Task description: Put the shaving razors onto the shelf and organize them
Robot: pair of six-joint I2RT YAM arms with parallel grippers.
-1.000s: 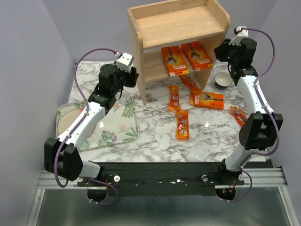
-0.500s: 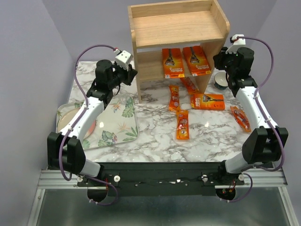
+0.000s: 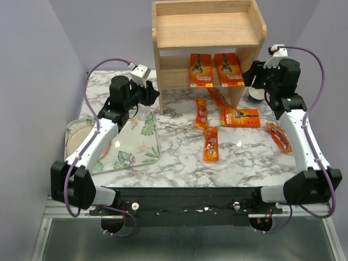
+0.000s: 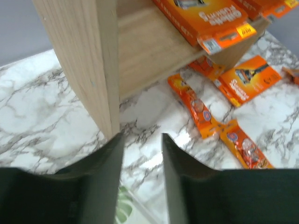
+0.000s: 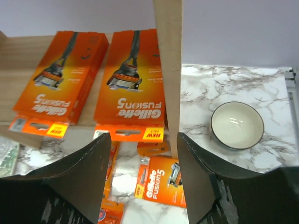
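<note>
The wooden shelf (image 3: 206, 32) stands at the back, facing the front squarely. Two wide orange shaving razors packs (image 3: 200, 69) (image 3: 228, 69) lie on its lower tier, overhanging the front edge (image 5: 133, 79). On the marble lie another wide pack (image 3: 239, 116) and several narrow packs (image 3: 201, 112) (image 3: 210, 143) (image 3: 278, 136). My left gripper (image 3: 154, 97) is open and empty beside the shelf's left side panel (image 4: 79, 60). My right gripper (image 3: 251, 76) is open, and the right side panel (image 5: 168, 70) stands just ahead of its right fingertip.
A leaf-print tray (image 3: 136, 147) carrying a pale plate (image 3: 79, 138) sits at the left under my left arm. A small dark bowl (image 3: 255, 93) with a white inside stands just right of the shelf, below my right wrist. Purple walls close in both sides.
The shelf has turned to face the front squarely and slid toward the back. My right gripper has opened wider beside the shelf's right side panel.
</note>
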